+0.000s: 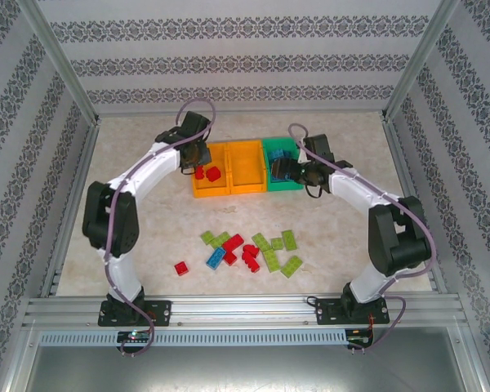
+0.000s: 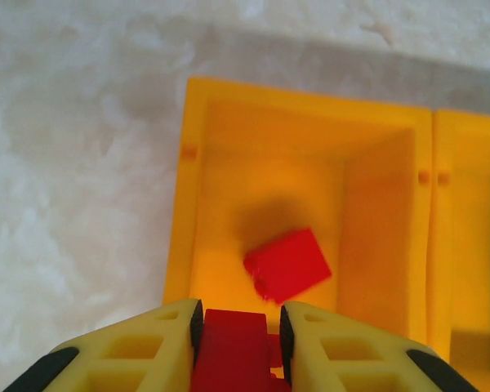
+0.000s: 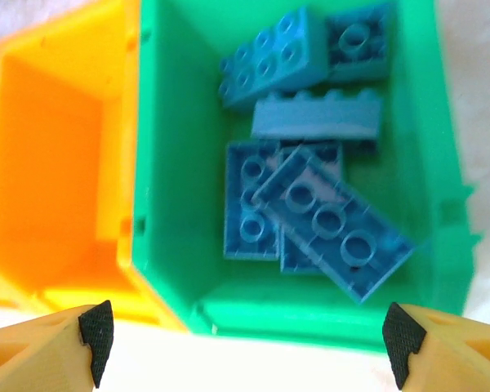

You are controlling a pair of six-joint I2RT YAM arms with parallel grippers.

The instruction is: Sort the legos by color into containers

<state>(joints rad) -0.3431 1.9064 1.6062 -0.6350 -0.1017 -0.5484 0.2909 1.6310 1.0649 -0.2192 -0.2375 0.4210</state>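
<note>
A red brick (image 2: pixel 233 355) is pinched between the fingers of the left gripper (image 2: pixel 241 320), which is held above the left orange bin (image 2: pixel 188 204). A second red brick (image 2: pixel 287 264) is seen lying inside that bin. The right gripper (image 3: pixel 249 343) is held over the green bin (image 3: pixel 167 163) with its fingers spread wide, and blue bricks (image 3: pixel 310 204) are piled inside. Loose bricks (image 1: pixel 249 251) in green, red and blue are scattered on the table (image 1: pixel 147 212), nearer the arms.

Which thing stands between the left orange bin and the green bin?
The second orange bin stands there, set close against both the left orange bin and the green bin. The top view shows this, and that bin looks empty.
</note>
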